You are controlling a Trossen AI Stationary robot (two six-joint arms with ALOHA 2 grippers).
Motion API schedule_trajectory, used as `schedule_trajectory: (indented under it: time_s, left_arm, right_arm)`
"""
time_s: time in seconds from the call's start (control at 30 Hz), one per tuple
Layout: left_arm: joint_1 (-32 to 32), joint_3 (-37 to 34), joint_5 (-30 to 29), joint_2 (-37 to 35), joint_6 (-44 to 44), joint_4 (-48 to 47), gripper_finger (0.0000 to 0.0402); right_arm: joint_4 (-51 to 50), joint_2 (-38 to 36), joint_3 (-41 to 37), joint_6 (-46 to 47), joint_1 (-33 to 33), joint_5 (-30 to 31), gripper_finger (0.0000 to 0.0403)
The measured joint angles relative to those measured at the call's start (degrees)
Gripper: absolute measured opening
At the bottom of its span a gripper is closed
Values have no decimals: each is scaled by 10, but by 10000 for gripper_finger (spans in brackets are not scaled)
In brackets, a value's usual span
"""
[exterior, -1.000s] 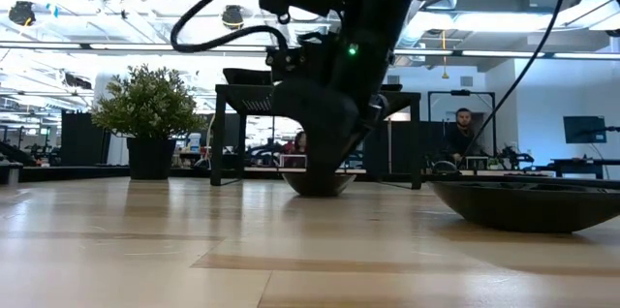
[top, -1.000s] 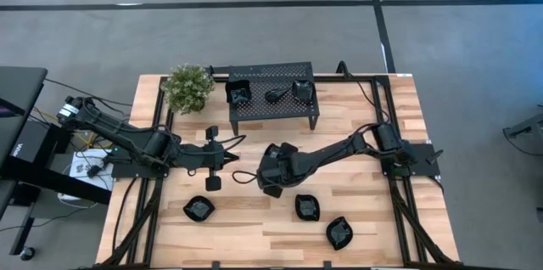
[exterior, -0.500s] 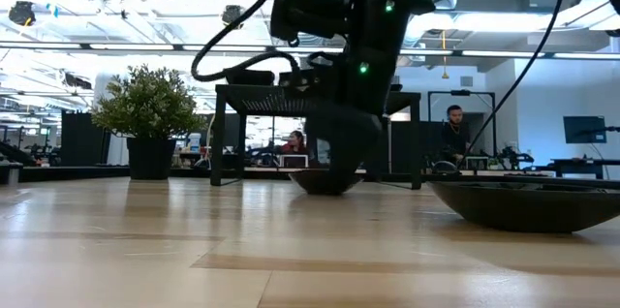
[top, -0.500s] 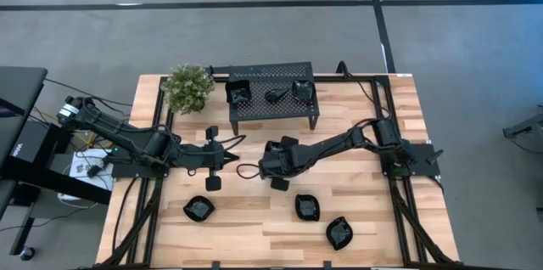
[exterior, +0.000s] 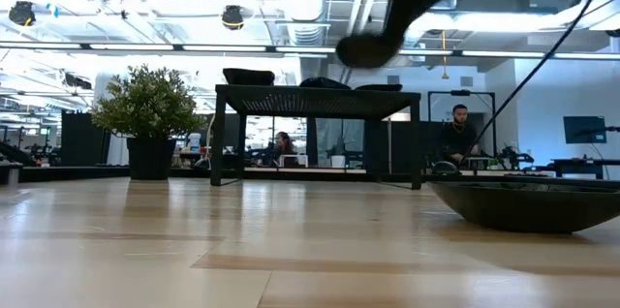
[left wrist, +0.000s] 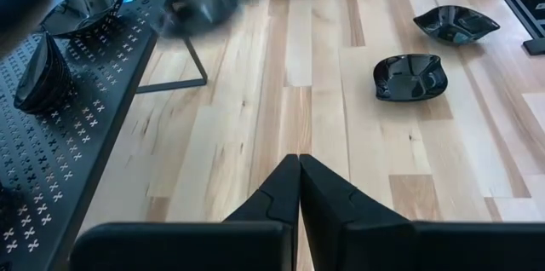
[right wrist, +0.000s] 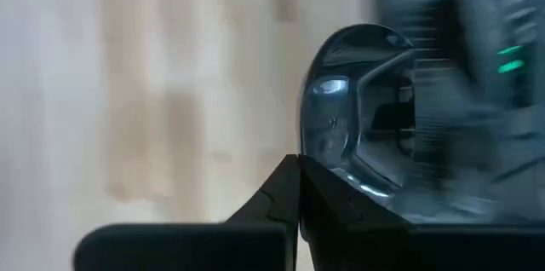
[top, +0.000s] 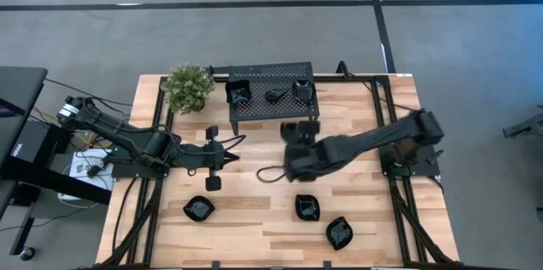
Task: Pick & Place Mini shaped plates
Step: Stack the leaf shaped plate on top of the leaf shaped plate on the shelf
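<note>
My right gripper [right wrist: 298, 162] is shut on one glossy black mini plate [right wrist: 358, 109]. In the low view that plate [exterior: 368, 49] hangs high over the table, above the top of the black perforated stand [exterior: 320, 95]. Three more plates [top: 198, 209] [top: 307, 207] [top: 339, 233] rest on their undersides on the wood near the front edge. Three others [top: 237, 93] [top: 276, 95] [top: 301, 90] sit on the stand [top: 271, 109]. My left gripper [top: 231, 156] waits shut at the left of the table's middle, holding nothing. My right gripper pinches the plate's rim [right wrist: 312, 145] between its two fingers. The rest of the plate reaches out beyond the fingertips, its hollow side facing the wrist camera. The plate is lifted clear of the table and tilted.
A potted plant [top: 187, 88] stands at the far left, beside the stand. The left wrist view shows two of the loose plates [left wrist: 410, 77] [left wrist: 456, 24] on bare wood and the stand's perforated top [left wrist: 60, 118]. People sit in the room beyond the table.
My right gripper has risen from the middle of the table and swung toward the right and far edges, moving fast enough to blur. The plate that lay under it on the wood is now lifted clear, above the height of the stand.
</note>
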Motion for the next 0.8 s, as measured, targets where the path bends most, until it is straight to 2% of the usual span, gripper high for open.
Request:
schedule_trajectory:
  time_s: [0.1,0.2,0.3,0.4,0.57,0.67,0.8]
  left_arm:
    - [0,0,0,0,2,0,12]
    - [0,0,0,0,2,0,12]
    - [0,0,0,0,2,0,12]
    - [0,0,0,0,3,1,12]
    - [0,0,0,0,4,1,12]
    - [0,0,0,0,4,1,12]
    - [0,0,0,0,4,1,12]
  right_arm:
    - [-13,-49,0,-76,-12,48,4]
    - [-12,-85,0,-172,-39,63,7]
    - [-4,-112,0,-208,-84,69,3]
    - [6,-123,0,-208,-135,45,3]
    - [30,-121,-22,-276,-208,-24,5]
    - [45,-121,-38,-289,-238,-56,2]
    - [50,-122,-39,-286,-257,-70,5]
